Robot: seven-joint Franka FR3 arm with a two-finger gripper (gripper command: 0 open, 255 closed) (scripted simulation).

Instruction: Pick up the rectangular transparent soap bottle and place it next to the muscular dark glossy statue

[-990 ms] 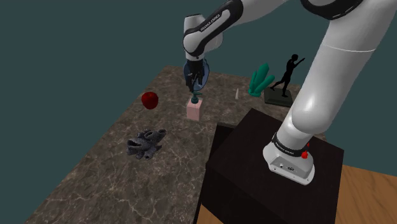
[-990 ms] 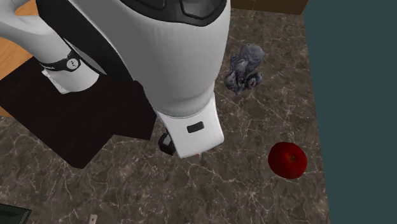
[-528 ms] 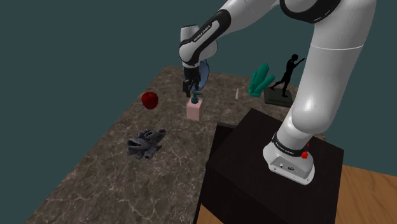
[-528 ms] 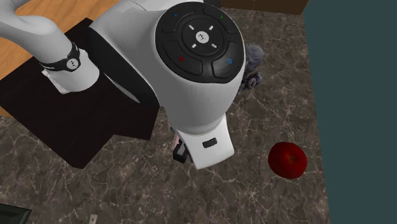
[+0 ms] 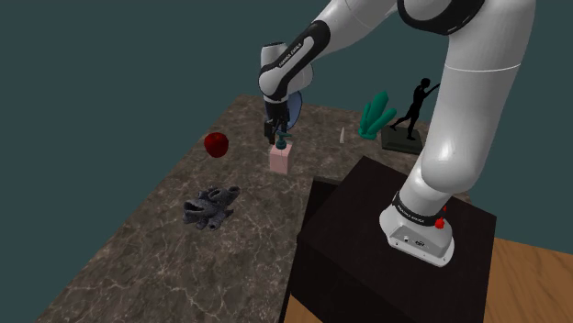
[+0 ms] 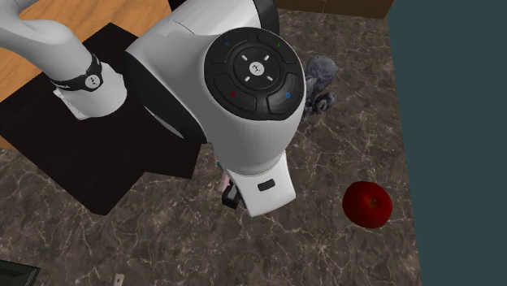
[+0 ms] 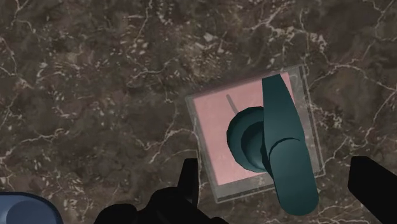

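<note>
Gripper [image 5: 276, 136] open over soap bottle [image 5: 281, 159] — nothing held.
The gripper is hanging directly above the soap bottle, its fingers [image 7: 189, 181] standing wide apart, one on either side of the bottle's pink, clear-walled body; whether the nearer finger is touching the wall cannot be told. The bottle is standing upright on the marble table [image 5: 165, 266], its dark teal pump [image 7: 283, 153] pointing up between the fingers. The black statue [image 5: 415, 103] is standing at the table's far end — well apart from the bottle, beside a teal ornament [image 5: 375, 116]. A red apple [image 5: 216, 144] is lying near the bottle, on the shoulder view's left.
</note>
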